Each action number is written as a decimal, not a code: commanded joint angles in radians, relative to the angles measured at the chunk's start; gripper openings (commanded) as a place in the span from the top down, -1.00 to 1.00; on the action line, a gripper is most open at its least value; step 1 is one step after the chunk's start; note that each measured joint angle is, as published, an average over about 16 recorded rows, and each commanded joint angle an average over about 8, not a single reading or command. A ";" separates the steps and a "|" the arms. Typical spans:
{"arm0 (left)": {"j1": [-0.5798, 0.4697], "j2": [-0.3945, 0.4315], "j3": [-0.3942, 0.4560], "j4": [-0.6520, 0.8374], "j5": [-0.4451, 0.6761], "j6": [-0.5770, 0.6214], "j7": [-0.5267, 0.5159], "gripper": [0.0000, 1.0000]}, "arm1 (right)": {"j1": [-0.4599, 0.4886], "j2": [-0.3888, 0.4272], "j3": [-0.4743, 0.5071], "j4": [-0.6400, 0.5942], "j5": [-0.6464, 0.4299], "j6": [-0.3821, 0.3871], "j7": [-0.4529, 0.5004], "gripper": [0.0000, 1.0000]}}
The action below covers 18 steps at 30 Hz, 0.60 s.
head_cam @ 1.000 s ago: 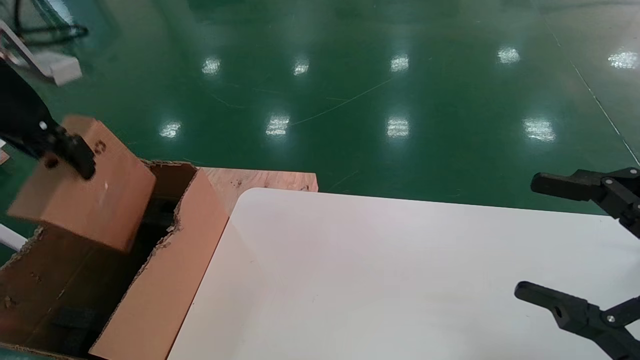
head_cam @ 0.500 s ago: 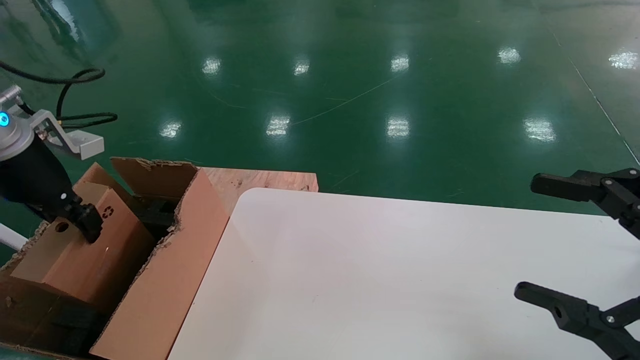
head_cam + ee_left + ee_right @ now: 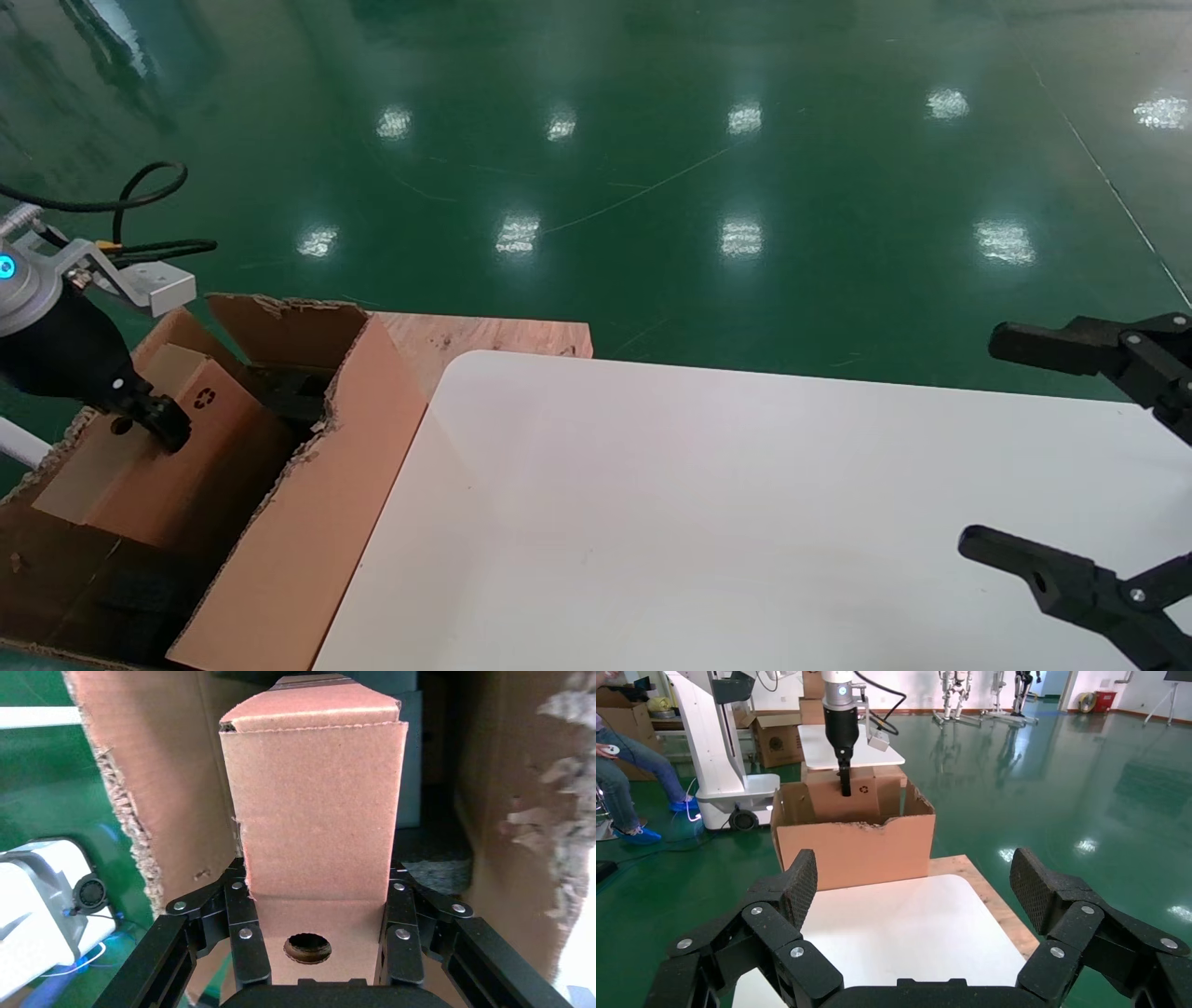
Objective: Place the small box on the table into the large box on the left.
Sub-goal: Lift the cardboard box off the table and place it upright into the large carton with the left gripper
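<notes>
The small box (image 3: 316, 811) is showing matt brown cardboard, smooth-faced, while the large box (image 3: 307, 522) is showing rougher corrugated cardboard with ragged, fibrous torn edges. The table (image 3: 698, 522) is looking smooth and faintly glossy white, beside a bare wooden board (image 3: 484, 334) and a highly glossy green floor (image 3: 652, 168).

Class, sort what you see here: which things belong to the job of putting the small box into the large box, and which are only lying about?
Belongs to the job:
- small box, inside the large box
- large box
- left gripper, shut on the small box
- table

Just about:
- right gripper, open, idle over the table
- wooden board
- green floor
</notes>
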 commanded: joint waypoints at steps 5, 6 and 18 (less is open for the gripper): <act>0.025 -0.005 0.006 0.022 0.007 -0.022 0.004 1.00 | 0.000 0.000 0.000 0.000 0.000 0.000 0.000 -1.00; 0.030 -0.004 0.006 0.031 0.007 -0.024 0.004 1.00 | 0.000 0.000 0.000 0.000 0.000 0.000 0.000 -1.00; 0.095 0.003 0.001 0.165 -0.021 -0.031 0.041 1.00 | 0.000 0.000 0.000 0.000 0.000 0.000 0.000 -1.00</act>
